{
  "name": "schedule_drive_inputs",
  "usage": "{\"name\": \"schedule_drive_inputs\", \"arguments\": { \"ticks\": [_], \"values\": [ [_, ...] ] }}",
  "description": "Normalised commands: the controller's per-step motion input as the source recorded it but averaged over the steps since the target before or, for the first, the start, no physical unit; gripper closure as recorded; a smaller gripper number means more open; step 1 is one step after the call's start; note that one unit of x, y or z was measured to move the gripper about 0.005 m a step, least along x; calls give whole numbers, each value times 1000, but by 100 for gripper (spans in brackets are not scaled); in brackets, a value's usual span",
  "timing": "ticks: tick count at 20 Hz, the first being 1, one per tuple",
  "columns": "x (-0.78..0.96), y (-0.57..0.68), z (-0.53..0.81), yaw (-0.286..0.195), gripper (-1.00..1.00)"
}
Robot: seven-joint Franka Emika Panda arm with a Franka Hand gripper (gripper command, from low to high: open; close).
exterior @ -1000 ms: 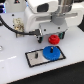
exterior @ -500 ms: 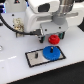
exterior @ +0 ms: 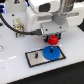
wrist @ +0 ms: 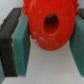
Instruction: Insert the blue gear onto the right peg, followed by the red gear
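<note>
The red gear is seen gripped between the teal fingers of the gripper, the pads being pressed against its rim on both sides in the wrist view. In the exterior view, the red gear is held just above the blue gear, at about its 12 o'clock edge. The blue gear is seated on the black-framed white plate, toward the exterior view's right. A thin dark peg is seen at the blue gear's 9 o'clock.
</note>
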Motion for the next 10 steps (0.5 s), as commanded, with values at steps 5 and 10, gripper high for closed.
{"name": "schedule_drive_inputs", "arguments": {
  "ticks": [5, 10],
  "values": [
    [274, -54, 388, 0, 100],
    [570, -181, 464, 0, 100]
  ]
}}
